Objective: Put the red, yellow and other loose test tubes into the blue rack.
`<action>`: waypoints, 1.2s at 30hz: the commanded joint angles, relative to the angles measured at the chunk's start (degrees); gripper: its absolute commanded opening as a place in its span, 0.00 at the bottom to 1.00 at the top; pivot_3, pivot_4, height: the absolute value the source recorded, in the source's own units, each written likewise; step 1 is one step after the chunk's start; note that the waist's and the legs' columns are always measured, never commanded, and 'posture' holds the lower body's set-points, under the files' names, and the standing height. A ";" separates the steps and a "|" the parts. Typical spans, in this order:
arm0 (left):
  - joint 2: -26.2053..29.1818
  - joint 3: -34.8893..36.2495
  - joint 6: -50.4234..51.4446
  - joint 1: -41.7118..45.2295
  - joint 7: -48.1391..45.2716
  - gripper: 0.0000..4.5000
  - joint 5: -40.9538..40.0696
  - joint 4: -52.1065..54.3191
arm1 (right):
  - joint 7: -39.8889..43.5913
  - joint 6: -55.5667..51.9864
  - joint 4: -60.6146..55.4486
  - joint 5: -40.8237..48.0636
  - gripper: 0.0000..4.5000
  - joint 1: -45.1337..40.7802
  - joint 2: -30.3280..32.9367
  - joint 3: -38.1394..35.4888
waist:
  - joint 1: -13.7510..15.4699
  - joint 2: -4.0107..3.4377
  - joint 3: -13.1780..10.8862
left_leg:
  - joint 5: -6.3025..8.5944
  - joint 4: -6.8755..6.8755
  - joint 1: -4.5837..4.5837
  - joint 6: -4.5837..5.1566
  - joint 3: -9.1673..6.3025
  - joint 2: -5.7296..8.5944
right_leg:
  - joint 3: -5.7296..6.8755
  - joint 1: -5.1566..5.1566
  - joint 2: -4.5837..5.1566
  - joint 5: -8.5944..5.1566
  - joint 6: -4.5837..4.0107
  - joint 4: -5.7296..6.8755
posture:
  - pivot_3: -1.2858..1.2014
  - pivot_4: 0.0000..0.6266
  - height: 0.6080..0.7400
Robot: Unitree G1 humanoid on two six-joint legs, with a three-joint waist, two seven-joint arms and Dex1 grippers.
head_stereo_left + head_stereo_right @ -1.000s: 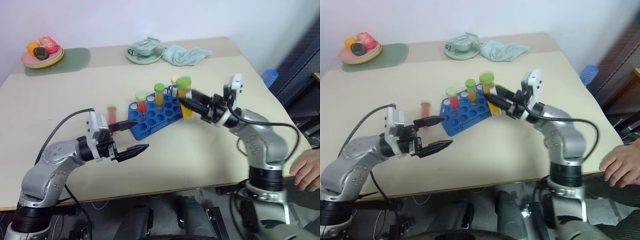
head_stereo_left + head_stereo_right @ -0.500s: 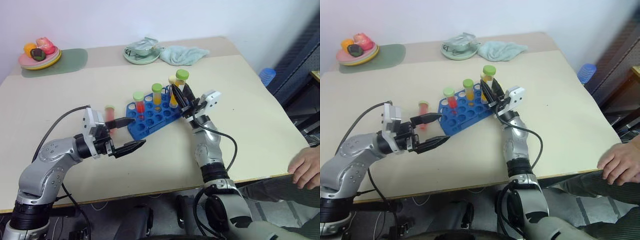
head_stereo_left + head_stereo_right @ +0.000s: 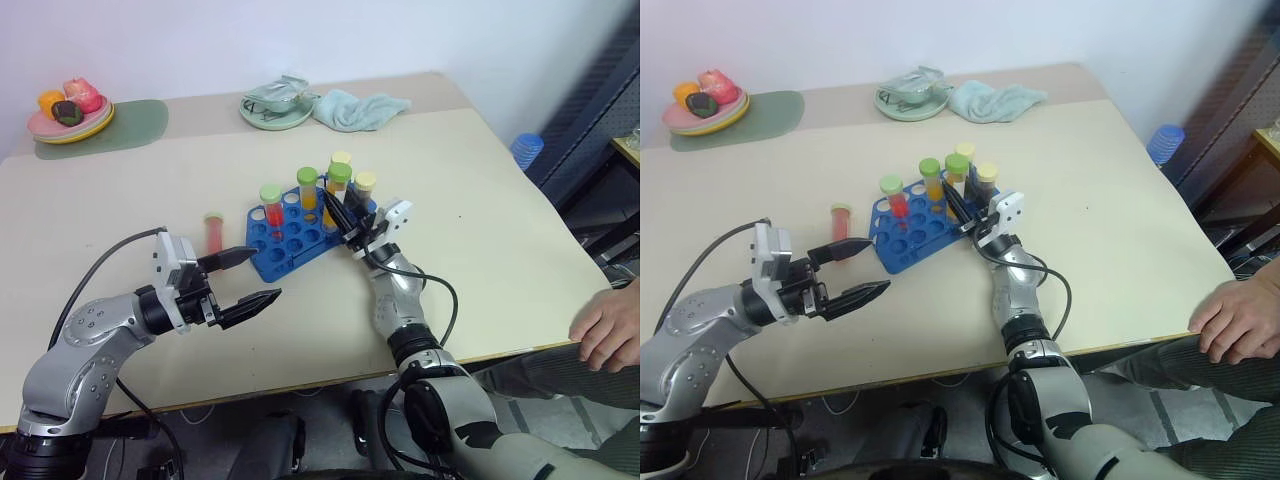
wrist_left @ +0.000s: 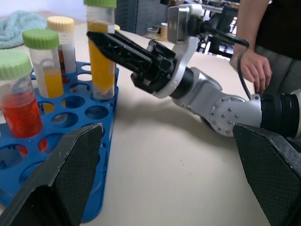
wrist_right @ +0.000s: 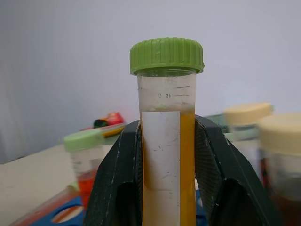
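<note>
Right gripper (image 3: 343,212), fingers clamped on a yellow tube (image 3: 337,190) with a green cap, upright over the blue rack (image 3: 300,232) at mid-bench. You are at the insertion step; judge the base as entering or just inside a hole near the rack's edge. Next, seat it fully, then release. Left gripper (image 3: 246,278) hovers with fingers spread, holding nothing. A red tube (image 3: 213,232) lies loose on the bench (image 3: 480,200) just beside the rack.

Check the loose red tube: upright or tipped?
Tipped: the red tube lies flat on the table, left of the rack.
</note>
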State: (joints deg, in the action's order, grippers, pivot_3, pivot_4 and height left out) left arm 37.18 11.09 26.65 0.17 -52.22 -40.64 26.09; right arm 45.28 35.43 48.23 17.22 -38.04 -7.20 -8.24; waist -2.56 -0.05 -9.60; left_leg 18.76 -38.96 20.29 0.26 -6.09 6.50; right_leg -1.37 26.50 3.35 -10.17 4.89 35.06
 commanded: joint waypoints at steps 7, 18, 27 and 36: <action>0.38 1.48 -0.73 0.54 0.31 1.00 -1.15 2.32 | -0.03 2.83 6.01 -0.83 0.25 -1.55 -0.55 0.51 | -0.07 0.01 0.03 | 0.00 0.01 -0.06 -0.01 0.00 0.00 | -0.01 -0.04 -0.02 0.00 0.00 0.01 | 0.52 0.24 1.00; 0.58 2.01 -0.56 0.20 0.83 1.00 -1.09 2.61 | -2.59 7.10 10.97 -1.83 0.25 -2.95 1.70 -0.48 | -0.02 0.15 0.13 | -0.01 0.01 -0.19 -0.02 0.00 -0.02 | -0.02 -0.17 -0.03 0.00 -0.01 0.01 | 0.52 0.24 1.00; 0.24 1.80 -0.52 0.50 1.51 1.00 -0.98 2.75 | -1.58 10.33 9.16 -3.23 0.74 -1.48 1.58 0.64 | -0.02 0.17 0.14 | 0.00 0.02 -0.24 -0.01 -0.01 -0.02 | -0.02 -0.22 -0.03 0.00 -0.01 0.01 | 0.52 0.24 1.00; -2.16 4.82 0.44 1.05 6.40 1.00 -3.93 2.13 | -9.72 9.93 -3.84 -12.04 0.99 3.37 6.02 5.61 | 0.31 0.16 0.13 | 0.00 0.02 -0.16 -0.02 -0.03 0.00 | -0.01 -0.15 -0.03 0.00 -0.01 0.01 | 0.52 0.24 1.00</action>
State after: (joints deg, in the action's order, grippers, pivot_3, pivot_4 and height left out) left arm 35.54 13.19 27.12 0.44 -47.43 -42.65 27.12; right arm 36.91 46.11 48.65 6.70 -35.86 -2.52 -3.30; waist -2.24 0.11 -9.47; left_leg 18.75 -38.95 20.18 0.24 -6.12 6.51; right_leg -1.38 26.38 3.33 -10.17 4.88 35.05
